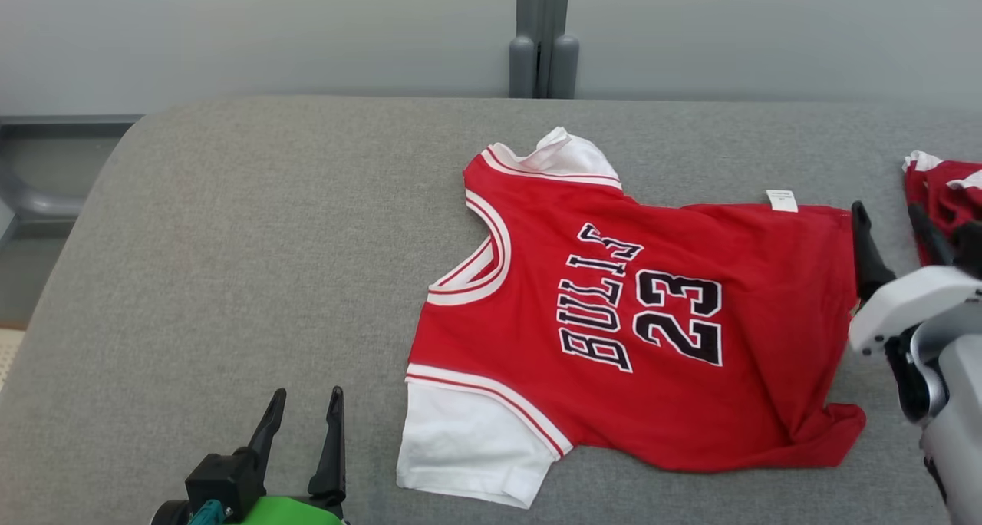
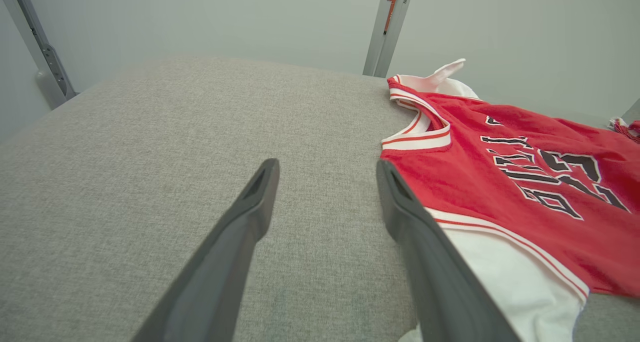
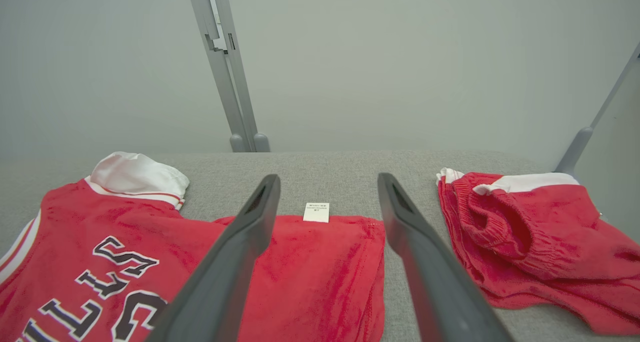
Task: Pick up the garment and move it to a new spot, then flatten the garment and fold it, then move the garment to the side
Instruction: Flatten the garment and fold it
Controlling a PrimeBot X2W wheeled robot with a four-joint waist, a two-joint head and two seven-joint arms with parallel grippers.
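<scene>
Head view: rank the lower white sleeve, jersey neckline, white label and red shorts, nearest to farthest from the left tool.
From the left tool:
1. Lower white sleeve, just right.
2. Neckline, up-right.
3. White label, far edge.
4. Red shorts, far right.

Open cushion (image 1: 230, 241) left of jersey (image 1: 767, 356); shorts (image 1: 947, 195) crowd right.

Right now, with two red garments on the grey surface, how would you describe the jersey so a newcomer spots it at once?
On the grey padded surface, look right of its middle: the jersey lies spread out there, neck toward the robot's left. Unlike the bunched red garment at the right edge, it bears BULLS 23 and white sleeves.
</scene>
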